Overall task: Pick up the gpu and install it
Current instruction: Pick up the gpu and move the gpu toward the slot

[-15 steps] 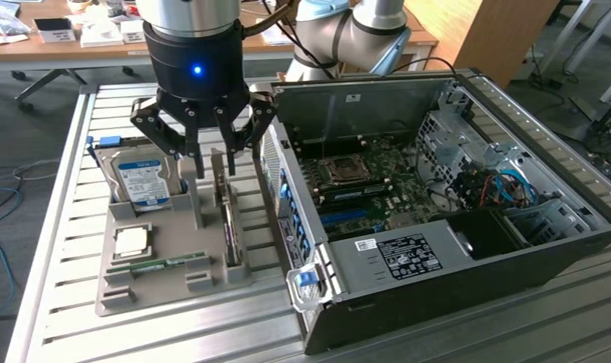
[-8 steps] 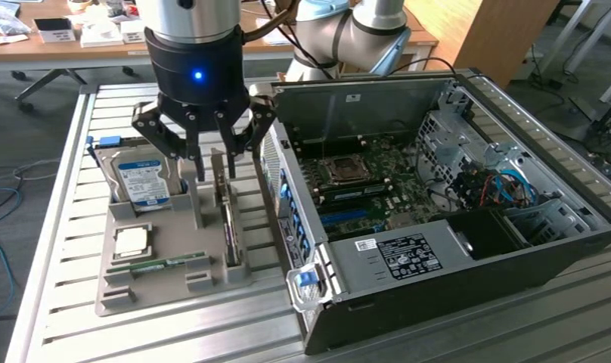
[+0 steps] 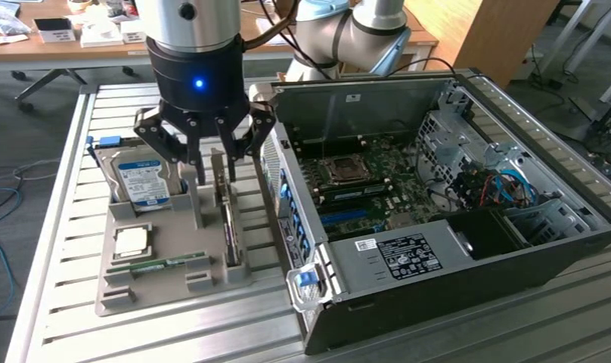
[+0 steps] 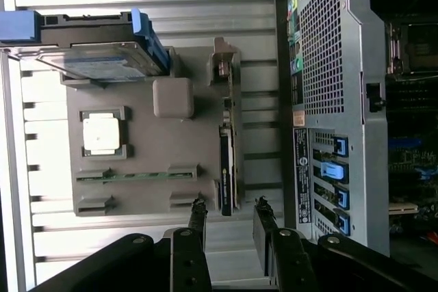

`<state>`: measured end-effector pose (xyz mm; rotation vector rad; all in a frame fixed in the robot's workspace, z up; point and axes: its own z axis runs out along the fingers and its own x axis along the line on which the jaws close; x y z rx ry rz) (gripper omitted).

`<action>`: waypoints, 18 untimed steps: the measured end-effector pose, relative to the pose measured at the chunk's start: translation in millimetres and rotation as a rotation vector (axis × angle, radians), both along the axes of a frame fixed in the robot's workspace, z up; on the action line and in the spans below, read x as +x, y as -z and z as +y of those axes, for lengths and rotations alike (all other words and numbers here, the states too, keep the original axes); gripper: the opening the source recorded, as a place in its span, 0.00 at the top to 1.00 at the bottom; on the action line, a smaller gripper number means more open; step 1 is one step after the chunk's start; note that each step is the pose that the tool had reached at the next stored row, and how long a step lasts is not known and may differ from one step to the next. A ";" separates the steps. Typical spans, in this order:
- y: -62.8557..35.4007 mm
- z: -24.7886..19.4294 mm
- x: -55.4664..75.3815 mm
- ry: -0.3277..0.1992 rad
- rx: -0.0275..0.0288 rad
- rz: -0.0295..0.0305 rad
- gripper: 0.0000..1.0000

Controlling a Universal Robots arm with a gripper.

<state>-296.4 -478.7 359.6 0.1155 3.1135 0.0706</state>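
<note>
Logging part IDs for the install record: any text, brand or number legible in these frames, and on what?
No text can be read in either view.
Hard drive label, blue and white: print too small.
Power supply label, black and white: blurred.
White sticker beside it: blurred.
Rear panel sticker, dark: too small.
Cards in the background: too small.

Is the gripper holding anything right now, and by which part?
Nothing is held: the gripper hangs open above the gpu, which stands on edge in the tray.
</note>
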 end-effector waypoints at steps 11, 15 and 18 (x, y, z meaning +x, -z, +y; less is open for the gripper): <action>2.4 0.0 0.0 0.000 0.0001 -0.0001 0.58; 5.2 0.0 0.0 0.000 0.0000 0.0000 0.58; 7.8 0.0 0.0 0.000 -0.0001 0.0000 0.58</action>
